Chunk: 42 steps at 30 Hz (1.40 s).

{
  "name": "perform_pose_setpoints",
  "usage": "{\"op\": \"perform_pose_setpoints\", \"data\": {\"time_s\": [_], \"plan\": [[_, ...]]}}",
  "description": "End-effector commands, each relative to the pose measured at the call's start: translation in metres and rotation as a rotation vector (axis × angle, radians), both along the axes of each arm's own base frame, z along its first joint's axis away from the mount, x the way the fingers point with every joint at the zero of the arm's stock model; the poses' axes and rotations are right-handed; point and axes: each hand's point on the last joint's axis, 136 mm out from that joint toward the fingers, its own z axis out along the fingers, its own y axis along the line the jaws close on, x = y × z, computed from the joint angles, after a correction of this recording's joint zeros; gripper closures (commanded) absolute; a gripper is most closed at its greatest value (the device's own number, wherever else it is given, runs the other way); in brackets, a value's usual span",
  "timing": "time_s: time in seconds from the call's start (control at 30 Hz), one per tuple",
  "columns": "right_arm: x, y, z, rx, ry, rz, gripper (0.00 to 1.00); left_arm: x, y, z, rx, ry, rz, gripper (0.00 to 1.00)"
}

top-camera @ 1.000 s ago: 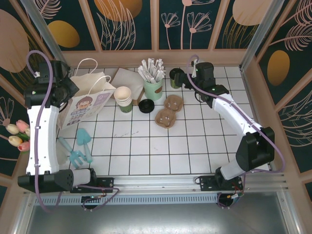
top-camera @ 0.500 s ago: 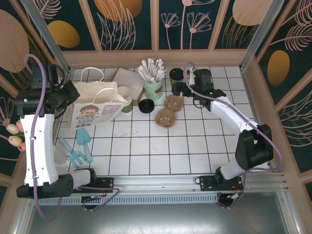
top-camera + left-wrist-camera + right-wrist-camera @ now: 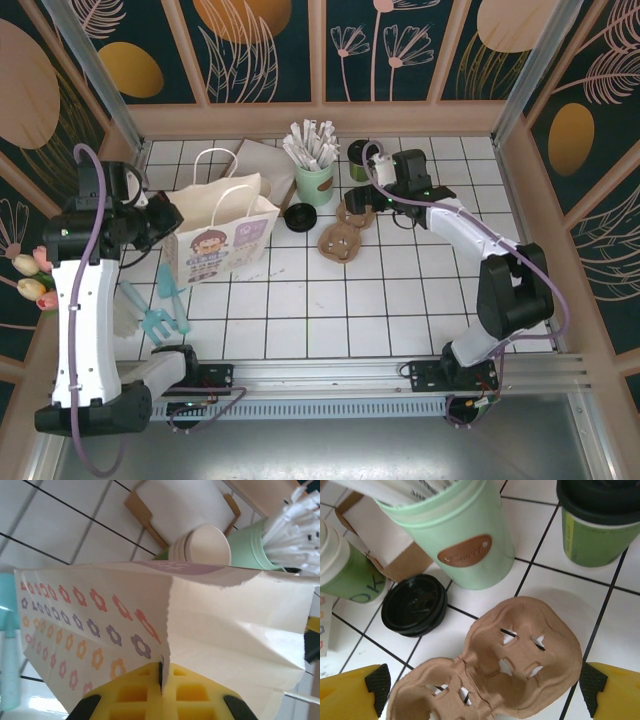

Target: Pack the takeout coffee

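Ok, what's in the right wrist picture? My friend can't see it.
A brown cup carrier lies on white tiles between the open yellow fingers of the right gripper. Behind it stand a pale green cup of sticks and, to the right, the dark green coffee with its black top; a loose black lid lies to the left.

The takeout coffee [image 3: 600, 540] is smooth paper, the bag [image 3: 240, 630] matt paper, the carrier [image 3: 555, 650] rough pulp

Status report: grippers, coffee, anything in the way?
Left gripper shut on paper bag edge. Right gripper open over pulp carrier. Takeout coffee upright, untouched. Stick cup close beside.
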Motion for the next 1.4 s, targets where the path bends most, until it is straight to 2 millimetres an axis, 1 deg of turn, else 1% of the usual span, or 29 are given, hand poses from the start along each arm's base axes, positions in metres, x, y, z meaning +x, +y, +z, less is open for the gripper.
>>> {"op": "perform_pose_setpoints", "data": {"time_s": [0.0, 0.07, 0.13, 0.3, 0.37, 0.5, 0.57, 0.67, 0.73, 0.83, 0.93, 1.07, 1.17, 1.23, 1.3, 1.37], "plan": [[-0.001, 0.001, -0.010, -0.024, 0.017, 0.049, 0.01, 0.011, -0.025, 0.012, -0.157, -0.097, -0.062, 1.00], [-0.003, 0.000, -0.014, -0.041, 0.016, 0.076, 0.01, 0.014, -0.034, 0.013, -0.203, -0.122, -0.079, 1.00], [-0.006, 0.002, -0.021, -0.072, 0.018, 0.129, 0.01, 0.015, -0.039, 0.011, -0.212, -0.125, -0.085, 1.00], [-0.004, 0.005, -0.044, -0.140, 0.044, 0.258, 0.01, 0.016, -0.060, -0.012, -0.221, -0.074, -0.125, 1.00], [-0.002, 0.007, -0.054, -0.167, 0.061, 0.306, 0.01, 0.015, -0.063, -0.016, -0.229, -0.070, -0.129, 1.00], [0.002, 0.016, -0.066, -0.197, 0.098, 0.387, 0.05, 0.012, -0.064, -0.026, -0.234, -0.052, -0.129, 1.00], [0.000, 0.021, -0.079, -0.239, 0.132, 0.424, 0.06, 0.008, -0.070, -0.033, -0.254, -0.026, -0.142, 1.00], [-0.001, 0.021, -0.094, -0.311, 0.161, 0.454, 0.07, 0.010, -0.076, -0.034, -0.269, -0.035, -0.161, 1.00], [-0.004, 0.020, -0.100, -0.322, 0.179, 0.458, 0.13, 0.009, -0.079, -0.035, -0.267, -0.028, -0.171, 1.00], [-0.008, 0.021, -0.110, -0.356, 0.171, 0.477, 0.19, 0.010, -0.078, -0.033, -0.241, -0.028, -0.175, 1.00], [-0.011, 0.026, -0.121, -0.406, 0.151, 0.512, 0.19, 0.012, -0.080, -0.031, -0.240, -0.031, -0.191, 0.98], [-0.010, 0.029, -0.131, -0.418, 0.164, 0.518, 0.22, 0.009, -0.085, -0.040, -0.250, -0.006, -0.219, 0.95], [-0.011, 0.027, -0.140, -0.452, 0.169, 0.513, 0.26, 0.009, -0.086, -0.046, -0.241, 0.007, -0.237, 0.94], [-0.015, 0.027, -0.143, -0.446, 0.187, 0.517, 0.31, 0.010, -0.087, -0.048, -0.238, 0.011, -0.247, 0.94], [-0.017, 0.025, -0.144, -0.435, 0.202, 0.504, 0.39, 0.011, -0.089, -0.047, -0.236, 0.012, -0.258, 0.94], [-0.015, 0.022, -0.142, -0.442, 0.193, 0.470, 0.43, 0.011, -0.091, -0.047, -0.235, 0.011, -0.271, 0.94]]}}
